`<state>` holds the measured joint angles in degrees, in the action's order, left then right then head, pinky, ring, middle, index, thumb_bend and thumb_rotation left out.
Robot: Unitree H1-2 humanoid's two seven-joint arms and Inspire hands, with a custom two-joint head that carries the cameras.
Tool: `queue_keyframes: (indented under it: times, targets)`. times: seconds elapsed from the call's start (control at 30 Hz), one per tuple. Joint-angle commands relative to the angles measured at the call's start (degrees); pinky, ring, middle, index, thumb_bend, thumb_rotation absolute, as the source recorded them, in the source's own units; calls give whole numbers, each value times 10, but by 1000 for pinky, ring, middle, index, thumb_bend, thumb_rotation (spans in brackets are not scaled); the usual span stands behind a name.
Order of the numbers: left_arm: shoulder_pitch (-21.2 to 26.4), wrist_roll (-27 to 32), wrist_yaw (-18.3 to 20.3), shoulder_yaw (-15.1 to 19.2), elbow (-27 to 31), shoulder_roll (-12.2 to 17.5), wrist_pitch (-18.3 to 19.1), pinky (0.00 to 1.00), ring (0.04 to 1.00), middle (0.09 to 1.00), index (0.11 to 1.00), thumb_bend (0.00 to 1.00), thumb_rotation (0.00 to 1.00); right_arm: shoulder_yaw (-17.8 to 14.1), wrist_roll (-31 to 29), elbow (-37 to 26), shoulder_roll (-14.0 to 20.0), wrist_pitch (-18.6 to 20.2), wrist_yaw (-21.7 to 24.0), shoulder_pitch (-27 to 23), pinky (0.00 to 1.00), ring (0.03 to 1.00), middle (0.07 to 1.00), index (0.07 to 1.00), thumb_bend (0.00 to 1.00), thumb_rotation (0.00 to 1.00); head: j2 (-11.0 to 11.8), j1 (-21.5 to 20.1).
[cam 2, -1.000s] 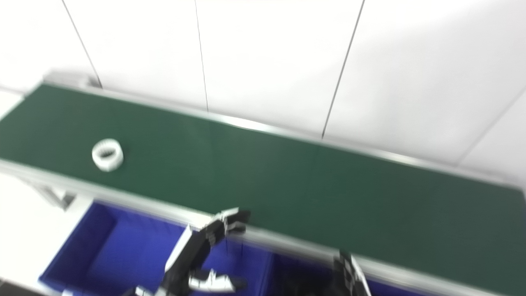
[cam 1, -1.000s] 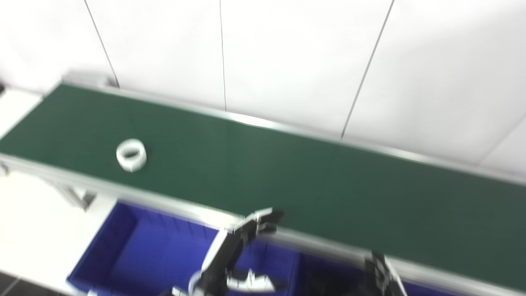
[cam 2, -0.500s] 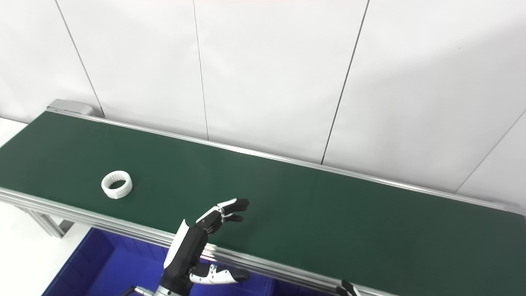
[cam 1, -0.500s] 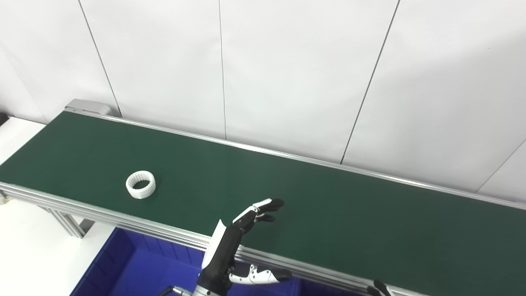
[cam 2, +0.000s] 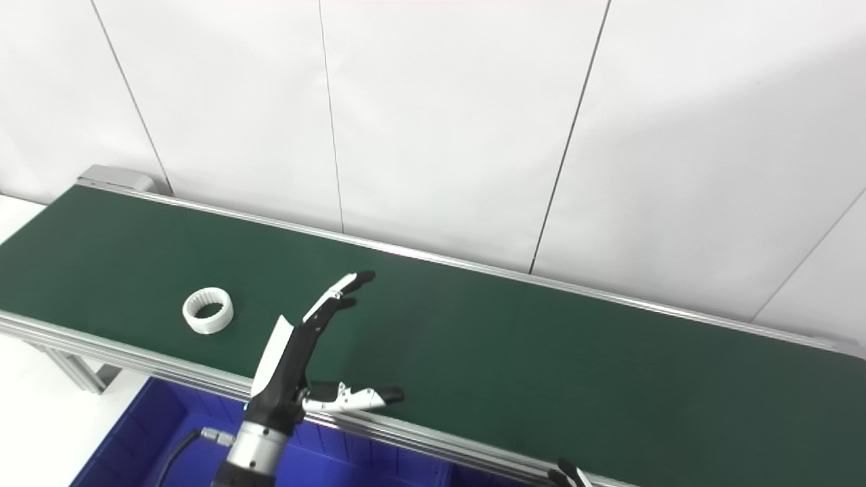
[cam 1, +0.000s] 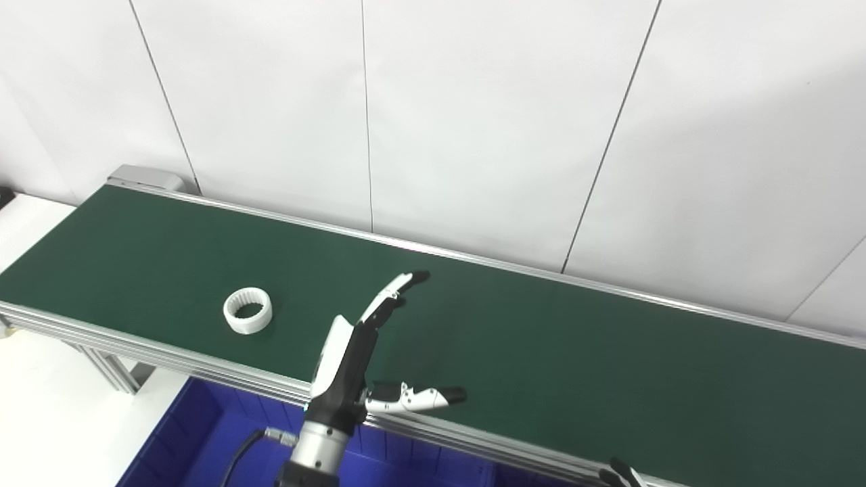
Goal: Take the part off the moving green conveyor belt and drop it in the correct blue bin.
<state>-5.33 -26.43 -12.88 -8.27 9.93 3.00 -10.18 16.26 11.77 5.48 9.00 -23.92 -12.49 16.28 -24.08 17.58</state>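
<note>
White ring drifts nearer | left robot hand open, risen over belt, ring at its 9 o'clock | right robot hand: cannot tell | pick not begun

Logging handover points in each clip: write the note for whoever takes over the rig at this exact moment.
Left hand: open, holding nothing, raised over the near half of the green conveyor belt, fingers stretched out, thumb apart.
Right hand: only fingertips show at the bottom edge; state cannot be told.
Part: a white ring lying flat on the belt, to the left of the left hand and clear of it.
Blue bin: below the belt's near rail, only partly in view.
Done: nothing picked.
Left: grasp the ring, drop it into the correct bin.
</note>
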Motion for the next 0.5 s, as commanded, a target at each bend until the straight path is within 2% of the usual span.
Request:
queue_keyframes:
  times: [0.0, 0.17, 0.33, 0.47]
  targets:
    - [16, -21, -13, 7, -1, 0, -10, 912, 935, 949, 889, 874, 276, 1, -2, -17, 3, -30, -14, -2, 675, 767, 803, 850, 592, 309, -2, 2]
    - [28, -79, -30, 16, -17, -7, 12, 899, 936, 955, 888, 853, 239, 1, -1, -23, 6, -30, -19, 0, 670, 761, 805, 845, 585, 290, -5, 7]
    - [42, -150, -19, 19, -24, -4, 79, 903, 956, 970, 901, 843, 228, 7, 1, -27, 10, -30, -26, 1, 669, 756, 801, 842, 589, 316, -6, 10]
    - [55, -175, -16, 19, -35, 7, 109, 945, 967, 982, 902, 824, 219, 14, 2, -30, 15, -30, -38, 1, 660, 750, 792, 835, 566, 328, -7, 10]
